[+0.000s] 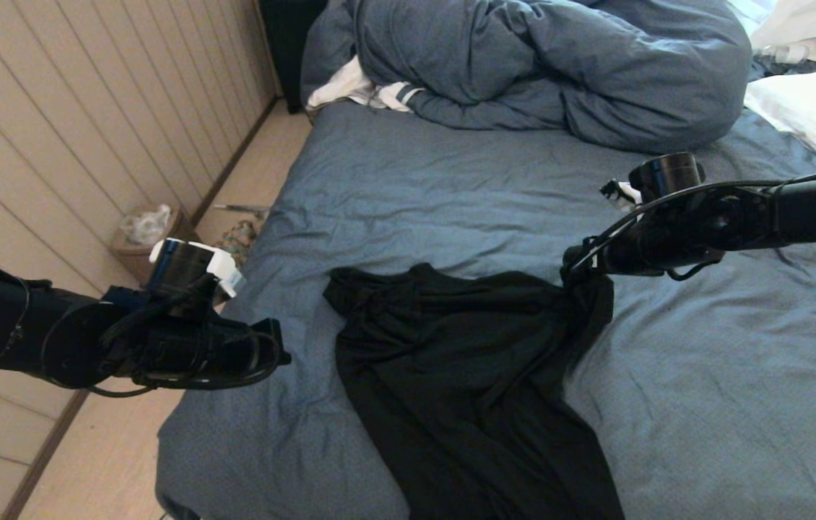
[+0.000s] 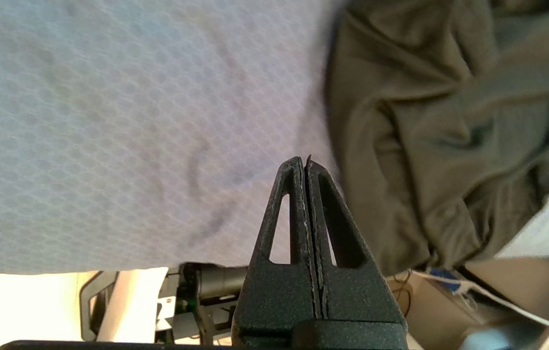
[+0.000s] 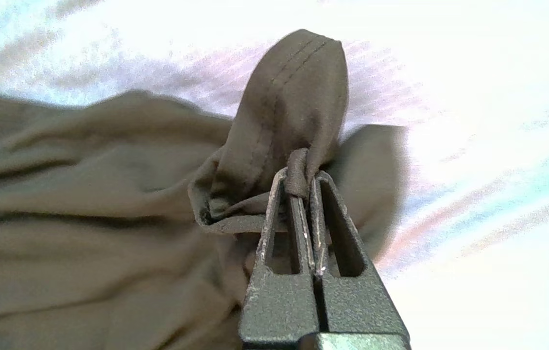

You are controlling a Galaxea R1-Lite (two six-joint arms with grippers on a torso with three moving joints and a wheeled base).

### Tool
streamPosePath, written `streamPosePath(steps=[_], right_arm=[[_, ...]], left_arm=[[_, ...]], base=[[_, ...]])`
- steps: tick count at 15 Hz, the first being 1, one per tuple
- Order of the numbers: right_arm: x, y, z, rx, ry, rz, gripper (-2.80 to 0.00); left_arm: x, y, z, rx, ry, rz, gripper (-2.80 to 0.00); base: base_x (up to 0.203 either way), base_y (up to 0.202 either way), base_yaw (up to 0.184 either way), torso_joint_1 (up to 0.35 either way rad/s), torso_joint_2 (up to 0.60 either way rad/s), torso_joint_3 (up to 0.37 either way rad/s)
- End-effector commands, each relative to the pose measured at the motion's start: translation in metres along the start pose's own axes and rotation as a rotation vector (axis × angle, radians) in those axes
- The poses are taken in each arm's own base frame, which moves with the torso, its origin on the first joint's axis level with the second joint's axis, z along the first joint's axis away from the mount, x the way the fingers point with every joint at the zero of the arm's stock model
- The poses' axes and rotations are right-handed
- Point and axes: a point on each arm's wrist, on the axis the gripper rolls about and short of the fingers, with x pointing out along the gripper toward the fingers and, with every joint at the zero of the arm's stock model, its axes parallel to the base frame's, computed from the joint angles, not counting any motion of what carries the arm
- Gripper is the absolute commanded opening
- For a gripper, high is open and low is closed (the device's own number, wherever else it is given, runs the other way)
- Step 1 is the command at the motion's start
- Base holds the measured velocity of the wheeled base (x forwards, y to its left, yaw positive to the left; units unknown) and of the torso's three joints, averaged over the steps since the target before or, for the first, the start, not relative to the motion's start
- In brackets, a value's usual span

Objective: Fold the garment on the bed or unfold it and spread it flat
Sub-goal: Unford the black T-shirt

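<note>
Garment (image 1: 466, 375): black T-shirt, rumpled, lying on the bed (image 1: 415, 188) near its front edge.
Pinched corner: raised off the sheet, probably so it can be drawn outward to spread.
Right gripper (image 3: 303, 187): clamped on a stitched hem fold.
Left gripper (image 2: 305, 165): closed, empty, hovering just beside the shirt's other side.
Duvet (image 1: 545, 65): bunched far behind.

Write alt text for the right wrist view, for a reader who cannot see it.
The right pincer, seen from behind its dark textured fingers, is shut on a pinched fold of the thin black fabric T-shirt. A stitched hem loop stands up just beyond the tips. The rest of the shirt lies rumpled to one side over the pale, washed-out bed sheet.
</note>
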Motion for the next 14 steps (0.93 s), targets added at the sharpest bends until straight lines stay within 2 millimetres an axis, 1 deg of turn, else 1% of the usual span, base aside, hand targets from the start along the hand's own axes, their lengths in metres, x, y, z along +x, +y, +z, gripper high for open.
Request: streamPosePath(steps=[1,3,5,7,9,11,12,14], right_arm=[[-0.019,-0.017,0.008,0.022,-0.038,-0.032,-2.8],[-0.031,-0.044,0.004,0.039,-0.033,-0.089,-2.8],[-0.042,-0.065,-0.007,0.067,-0.008,-0.131,-2.8],[-0.053,-0.076,-0.025,0.093,0.037,-0.148,-2.8],[-0.06,-0.083,-0.045,0.113,0.067,-0.151,-2.8],[-0.061,-0.088,-0.065,0.124,0.055,-0.159,-2.8],[-0.059,-0.09,-0.071,0.127,0.034,-0.164,-2.8],[-0.059,-0.104,-0.079,0.145,0.008,-0.194,-2.8]], left_arm=[[-0.001,-0.001,-0.001,-0.002,-0.001,-0.003,-2.8],[-0.003,-0.001,-0.001,-0.001,-0.002,-0.004,-2.8],[-0.002,-0.001,-0.001,-0.002,-0.001,-0.003,-2.8],[-0.003,-0.001,-0.002,0.0,0.0,-0.004,-2.8],[-0.002,-0.003,-0.004,0.005,0.007,-0.008,-2.8],[-0.002,-0.003,-0.004,0.003,0.007,-0.007,-2.8],[-0.002,-0.004,-0.005,0.003,0.008,-0.009,-2.8],[-0.002,-0.004,-0.005,0.002,0.01,-0.009,-2.8]], base=[[0.0,0.0,0.0,0.0,0.0,0.0],[0.0,0.0,0.0,0.0,0.0,0.0],[0.0,0.0,0.0,0.0,0.0,0.0],[0.0,0.0,0.0,0.0,0.0,0.0],[0.0,0.0,0.0,0.0,0.0,0.0],[0.0,0.0,0.0,0.0,0.0,0.0],[0.0,0.0,0.0,0.0,0.0,0.0],[0.0,0.0,0.0,0.0,0.0,0.0]])
